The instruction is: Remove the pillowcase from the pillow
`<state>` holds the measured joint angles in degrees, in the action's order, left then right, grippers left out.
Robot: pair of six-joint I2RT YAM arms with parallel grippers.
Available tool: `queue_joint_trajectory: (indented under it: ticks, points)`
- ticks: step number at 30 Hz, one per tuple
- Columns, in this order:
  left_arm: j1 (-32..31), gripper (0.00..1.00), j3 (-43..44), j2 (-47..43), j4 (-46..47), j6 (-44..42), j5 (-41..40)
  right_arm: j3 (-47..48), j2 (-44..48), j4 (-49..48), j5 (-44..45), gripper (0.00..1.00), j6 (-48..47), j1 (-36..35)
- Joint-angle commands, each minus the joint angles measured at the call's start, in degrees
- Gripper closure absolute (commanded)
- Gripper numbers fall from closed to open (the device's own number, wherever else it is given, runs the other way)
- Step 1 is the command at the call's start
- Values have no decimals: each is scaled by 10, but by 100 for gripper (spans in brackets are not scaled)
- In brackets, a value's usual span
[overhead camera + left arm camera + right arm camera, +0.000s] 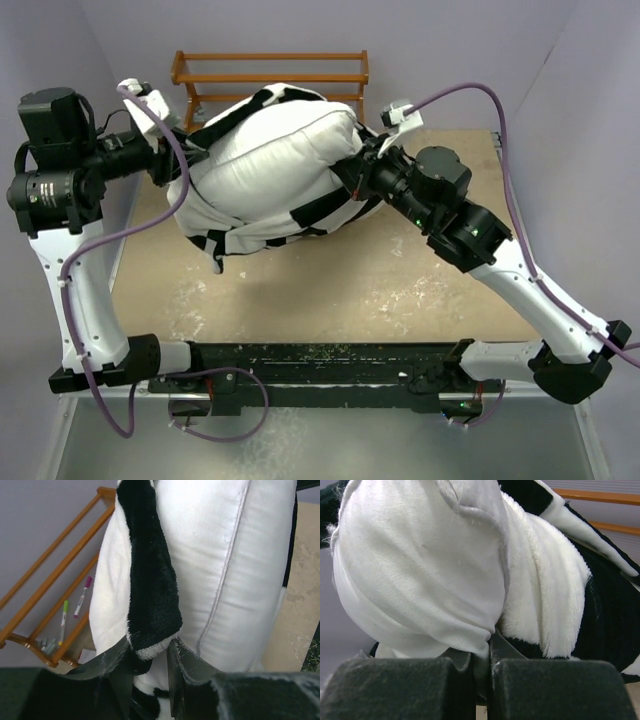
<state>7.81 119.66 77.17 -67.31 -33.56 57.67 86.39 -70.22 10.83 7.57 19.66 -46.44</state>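
Note:
The plump white pillow [275,160] is held up above the back of the table, largely bared. The black-and-white checkered pillowcase [250,238] is bunched along its near, left and right sides. My left gripper [186,160] is at the pillow's left end. In the left wrist view the left gripper [151,662] is closing on a black edge of the pillowcase [150,595], beside the pillow [225,555]. My right gripper [356,176] is at the right end. In the right wrist view the right gripper [487,647] is shut on a fold of the pillow's white cloth [420,570], beside the pillowcase's fleecy lining [545,595].
A wooden rack [270,70] stands against the back wall just behind the pillow. It also shows in the left wrist view [55,580], with marker pens [82,597] lying on it. The chipboard table [400,280] has walls close on both sides.

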Motion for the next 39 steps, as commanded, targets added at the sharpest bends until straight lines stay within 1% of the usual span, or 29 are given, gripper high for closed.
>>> queue_joint_trajectory:
  ticks: [1, 5, 6, 7, 9, 11, 12, 13, 16, 17, 18, 19, 20, 22, 23, 25, 26, 29, 31, 34, 36, 39]
  points:
    - [1, 68, 13, -39, 91, 54, -1, -12, 29, -53, 11, 100, -3, 5]
    - [1, 68, 25, -52, 117, 92, 12, -26, 36, -58, 13, 100, -2, 5]
    - [1, 69, 23, -54, 128, 101, 9, -28, 37, -59, 13, 100, -2, 5]
    - [1, 73, 15, -59, 147, 113, -1, -30, 37, -59, 11, 100, -2, 4]
    - [1, 80, -27, -71, 207, 142, -51, -34, 43, -65, 3, 100, 3, 5]
    - [1, 81, -62, -77, 267, 159, -123, -41, 53, -76, -14, 100, 10, 5]
    - [1, 81, -79, -73, 282, 160, -167, -44, 61, -87, -25, 100, 14, 5]
    - [1, 81, -86, -65, 288, 160, -193, -49, 69, -97, -33, 100, 19, 5]
    - [1, 81, -103, -30, 282, 160, -232, -48, 84, -112, -37, 100, 36, 5]
    - [1, 79, -110, -16, 277, 161, -235, -44, 86, -113, -34, 100, 42, 6]
    - [1, 75, -121, -6, 272, 161, -236, -37, 85, -112, -29, 100, 47, 6]
    - [1, 67, -131, 8, 269, 162, -240, -28, 83, -110, -22, 100, 52, 6]
    - [0, 52, -141, 19, 266, 162, -251, -18, 76, -104, -10, 100, 57, 6]
    - [0, 10, -145, 34, 254, 161, -281, 6, 62, -83, 22, 100, 63, 6]
    - [1, 1, -140, 38, 246, 159, -301, 17, 55, -75, 41, 100, 63, 8]
    - [4, 1, -122, 36, 228, 150, -336, 35, 42, -63, 60, 100, 62, 10]
    - [10, 1, -108, 31, 218, 143, -339, 45, 35, -56, 70, 100, 61, 12]
    - [47, 1, -62, 6, 185, 140, -296, 69, 14, -40, 95, 100, 54, 18]
    - [60, 1, -45, -18, 170, 140, -275, 80, -1, -33, 107, 100, 47, 25]
    - [61, 1, -49, -54, 156, 141, -247, 90, -20, -25, 116, 100, 39, 41]
    - [61, 1, -59, -67, 132, 139, -211, 92, -26, -27, 103, 100, 41, 53]
    - [61, 1, -114, -81, 84, 101, -137, 89, -23, -33, 88, 100, 43, 61]
